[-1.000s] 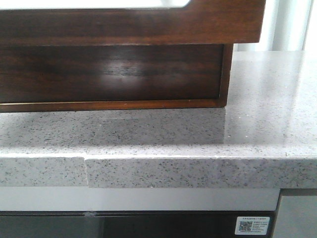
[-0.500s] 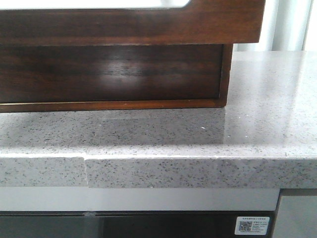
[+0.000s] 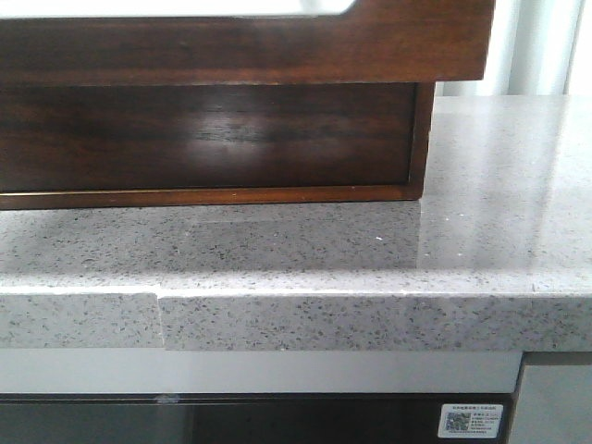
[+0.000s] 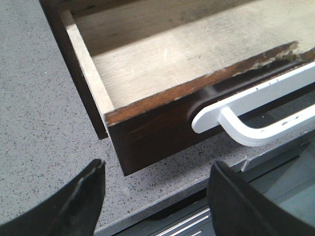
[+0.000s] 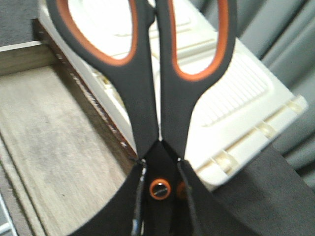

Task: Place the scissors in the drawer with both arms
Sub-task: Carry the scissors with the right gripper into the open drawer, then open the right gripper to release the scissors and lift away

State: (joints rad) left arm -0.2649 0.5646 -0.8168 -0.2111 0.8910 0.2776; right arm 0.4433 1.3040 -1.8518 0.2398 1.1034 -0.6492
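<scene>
The drawer (image 3: 240, 46) is a wide, dark reddish-brown glossy front with a pale rounded patch at its upper edge, at the top of the front view. In the left wrist view it (image 4: 147, 137) stands pulled open, showing a bare pale wooden floor and a white handle (image 4: 256, 110). My left gripper (image 4: 155, 196) is open and empty, over the counter edge near the drawer's front corner. My right gripper (image 5: 160, 196) is shut on the scissors (image 5: 147, 98) at their pivot. The black, orange-lined handles point away, above the drawer's floor (image 5: 49, 137).
A grey speckled stone counter (image 3: 481, 231) carries the wooden cabinet, whose lower panel (image 3: 203, 139) sits recessed under the drawer. A white ribbed plastic object (image 5: 231, 108) lies beyond the drawer's wall. Grey curtains hang behind. A dark appliance front (image 3: 277, 421) is below the counter edge.
</scene>
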